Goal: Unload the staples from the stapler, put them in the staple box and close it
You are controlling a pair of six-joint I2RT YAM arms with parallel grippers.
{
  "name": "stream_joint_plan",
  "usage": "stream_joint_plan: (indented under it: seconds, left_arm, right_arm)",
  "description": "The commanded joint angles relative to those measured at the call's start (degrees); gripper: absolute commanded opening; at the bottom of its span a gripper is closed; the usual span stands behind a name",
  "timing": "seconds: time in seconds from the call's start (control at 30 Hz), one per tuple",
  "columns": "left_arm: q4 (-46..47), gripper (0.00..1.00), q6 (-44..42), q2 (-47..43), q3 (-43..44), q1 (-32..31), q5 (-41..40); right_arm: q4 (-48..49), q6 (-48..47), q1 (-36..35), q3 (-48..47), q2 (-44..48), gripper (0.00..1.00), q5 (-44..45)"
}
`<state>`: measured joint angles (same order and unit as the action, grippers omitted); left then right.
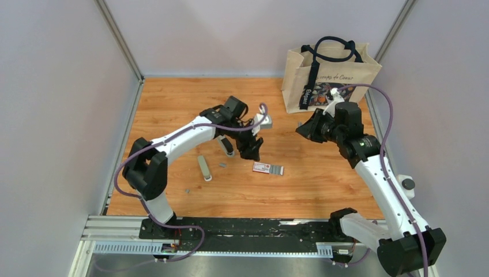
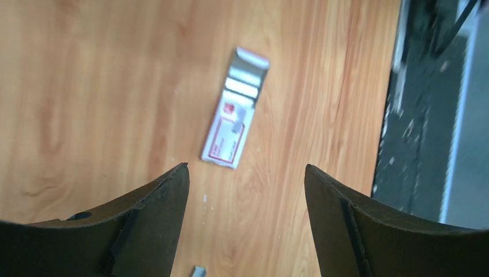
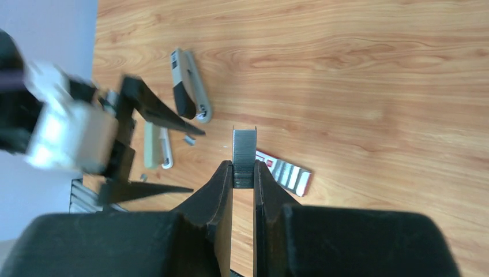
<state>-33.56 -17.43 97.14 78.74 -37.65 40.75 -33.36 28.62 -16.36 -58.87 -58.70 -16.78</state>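
Currently, right end effector (image 3: 243, 171) pinching staples (image 3: 244, 144)

We see a beige tote bag (image 1: 328, 72) with dark handles standing upright at the upper right of the top view, at the far edge of the wooden table (image 1: 173, 104). Near the frame's centre a small red-and-white box (image 1: 267, 168) lies flat, one end flap open. Left of it, well apart, lies a pale grey bar (image 1: 204, 167).
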Motion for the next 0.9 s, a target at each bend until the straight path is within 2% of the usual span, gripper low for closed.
stream_joint_plan:
  seconds: [0.0,0.07,0.33,0.7,0.87]
  left_arm:
    - [-7.94,0.81,-22.99,1.82,-3.76,-4.53,-4.96]
    - [-3.82,0.81,-24.58,1.73,-6.22,-6.37,-6.56]
    - [4.54,0.82,-22.91,5.77,-6.49,-9.11,-11.74]
    - [8.25,0.83,-22.64,9.2,-6.23,-12.09,-16.05]
    - [7.37,0.78,-23.61,11.49,-4.74,-13.24,-17.02]
  right_arm:
    - [-2.85,-1.46,2.38,-3.71,0.25,0.01,3.24]
    - [-2.76,-1.46,2.65,-3.62,0.34,0.01,3.15]
    - [-0.12,-0.59,2.82,-1.6,0.69,0.01,0.96]
    - [2.95,0.21,2.74,0.6,1.57,0.01,-0.45]
    - [3.31,0.12,2.82,0.78,2.01,0.01,-0.54]
